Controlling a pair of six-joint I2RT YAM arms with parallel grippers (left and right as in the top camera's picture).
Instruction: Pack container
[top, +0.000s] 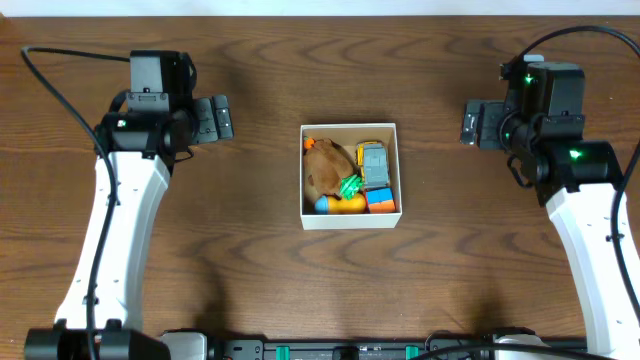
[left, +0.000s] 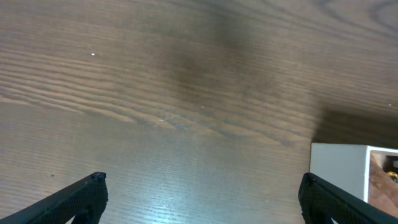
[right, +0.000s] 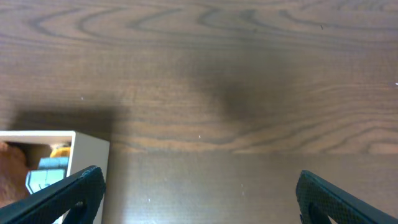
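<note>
The white cardboard container (top: 349, 219) sits at the table's middle, holding several small toys: a brown plush (top: 322, 164), a grey car (top: 373, 162), a green piece (top: 349, 186) and orange and blue bits. My left gripper (top: 222, 118) is open and empty, well left of the container. My right gripper (top: 468, 123) is open and empty, to its right. The left wrist view shows open fingers (left: 202, 196) over bare wood with the container's corner (left: 339, 165) at the right. The right wrist view shows open fingers (right: 199, 193) and the container's corner (right: 90, 152) at the left.
The dark wooden table (top: 250, 260) spreads all round the container. Black cables run from both arms at the far corners. A black rail (top: 340, 350) lies along the front edge.
</note>
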